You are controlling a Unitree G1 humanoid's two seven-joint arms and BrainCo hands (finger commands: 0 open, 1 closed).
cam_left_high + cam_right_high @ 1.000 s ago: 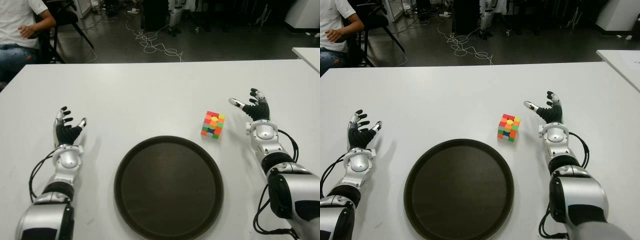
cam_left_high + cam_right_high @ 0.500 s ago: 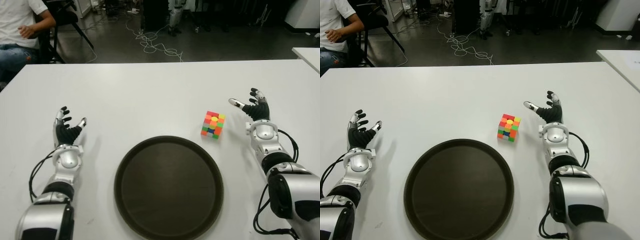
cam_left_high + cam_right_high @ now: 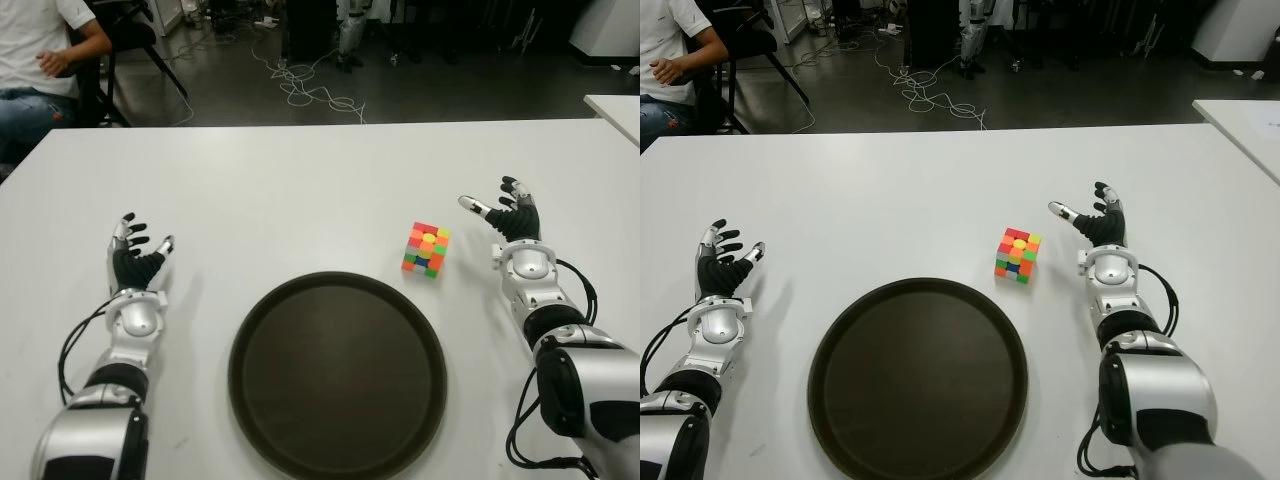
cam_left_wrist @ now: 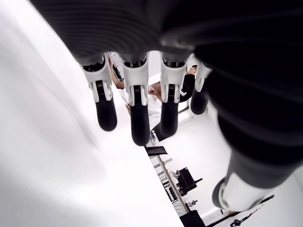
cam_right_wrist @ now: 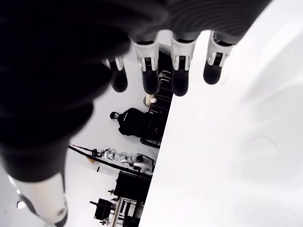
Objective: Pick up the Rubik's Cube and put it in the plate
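A Rubik's Cube [image 3: 427,249] with mixed bright colours stands on the white table [image 3: 300,190], just beyond the far right rim of a round dark plate [image 3: 337,374]. The plate holds nothing. My right hand [image 3: 505,218] is to the right of the cube, apart from it, with fingers spread and holding nothing. My left hand [image 3: 135,258] shows near the table's left side, left of the plate, its fingers also spread. Neither wrist view shows the cube.
A person [image 3: 40,60] in a white shirt sits on a chair beyond the table's far left corner. Cables [image 3: 310,90] lie on the dark floor behind the table. Another white table's corner [image 3: 615,105] shows at the far right.
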